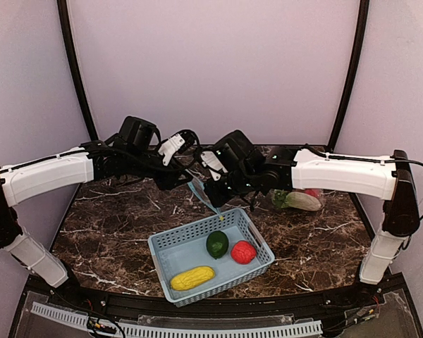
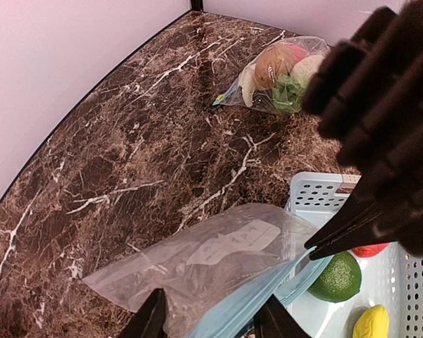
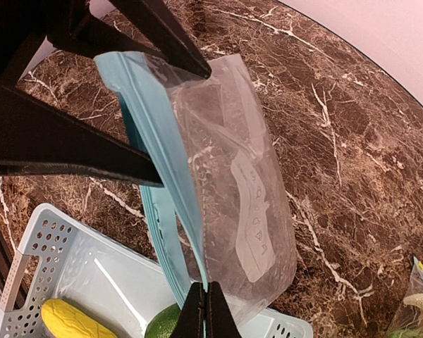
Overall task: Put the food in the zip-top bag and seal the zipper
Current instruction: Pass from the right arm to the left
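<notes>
Dark brown marble-pattern table [image 1: 113,225], white veins. Light blue perforated basket [image 1: 197,227] sits lower centre of top view. Clear bag [image 1: 299,200] holding toy food [image 1: 287,199] lies centre right, apart from basket.

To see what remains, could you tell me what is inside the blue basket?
Corn, a dark green fruit and a red fruit lie in the basket; most of the floor around them is bare.

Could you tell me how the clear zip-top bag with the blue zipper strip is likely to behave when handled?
The clear zip-top plastic bag is probably floppy: its thin film wrinkles and hangs limp where the right claw pinches its blue strip. It looks empty, so it is likely very light. The glossy film may slip from a loose pinch.
</notes>
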`<state>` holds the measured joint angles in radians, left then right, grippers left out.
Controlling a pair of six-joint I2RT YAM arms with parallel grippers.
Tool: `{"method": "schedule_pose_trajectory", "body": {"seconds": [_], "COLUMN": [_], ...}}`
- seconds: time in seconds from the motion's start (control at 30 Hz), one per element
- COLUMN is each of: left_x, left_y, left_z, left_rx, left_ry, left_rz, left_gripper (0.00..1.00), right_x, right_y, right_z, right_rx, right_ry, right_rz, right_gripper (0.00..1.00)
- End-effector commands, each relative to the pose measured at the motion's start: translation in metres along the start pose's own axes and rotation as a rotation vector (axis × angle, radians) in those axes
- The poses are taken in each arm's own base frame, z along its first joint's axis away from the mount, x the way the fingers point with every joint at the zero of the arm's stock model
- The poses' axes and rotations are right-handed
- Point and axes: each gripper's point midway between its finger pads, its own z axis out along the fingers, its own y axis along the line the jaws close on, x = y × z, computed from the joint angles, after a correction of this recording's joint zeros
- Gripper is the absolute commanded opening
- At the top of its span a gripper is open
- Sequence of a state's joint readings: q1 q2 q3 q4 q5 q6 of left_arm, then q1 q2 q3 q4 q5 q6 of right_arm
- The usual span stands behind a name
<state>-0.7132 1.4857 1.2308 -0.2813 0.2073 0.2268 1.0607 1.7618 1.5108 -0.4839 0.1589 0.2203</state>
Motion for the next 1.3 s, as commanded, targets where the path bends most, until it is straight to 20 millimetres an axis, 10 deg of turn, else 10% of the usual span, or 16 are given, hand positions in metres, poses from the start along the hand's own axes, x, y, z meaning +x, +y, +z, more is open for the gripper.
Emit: {"method": "schedule_pose_trajectory", "body": {"seconds": [0.0, 0.8, 1.27], "left_x": [-0.007, -0.003, -0.017], "left_y": [-0.004, -0.020, -0.030], "left_z": [-0.005, -0.015, -0.019], "left_rx": [0.029, 0.118, 0.317], "left_ry": [-0.004, 0.047, -0.055], "left_rz": [0.019, -0.073, -0.217], "left_gripper": [0.38, 0.01, 0.01], "right_x": [-0.005, -0.017, 0.002], "right_y": [0.008, -0.019, -0.026], "right_z": [-0.007, -0.003, 0.021], "right_rx": [-0.021, 0.142, 0.172], "right_ry": [-0.011, -0.060, -0.032], "right_rz": [-0.011, 0.045, 0.032], "right_gripper": [0.00, 0.00, 0.34]}}
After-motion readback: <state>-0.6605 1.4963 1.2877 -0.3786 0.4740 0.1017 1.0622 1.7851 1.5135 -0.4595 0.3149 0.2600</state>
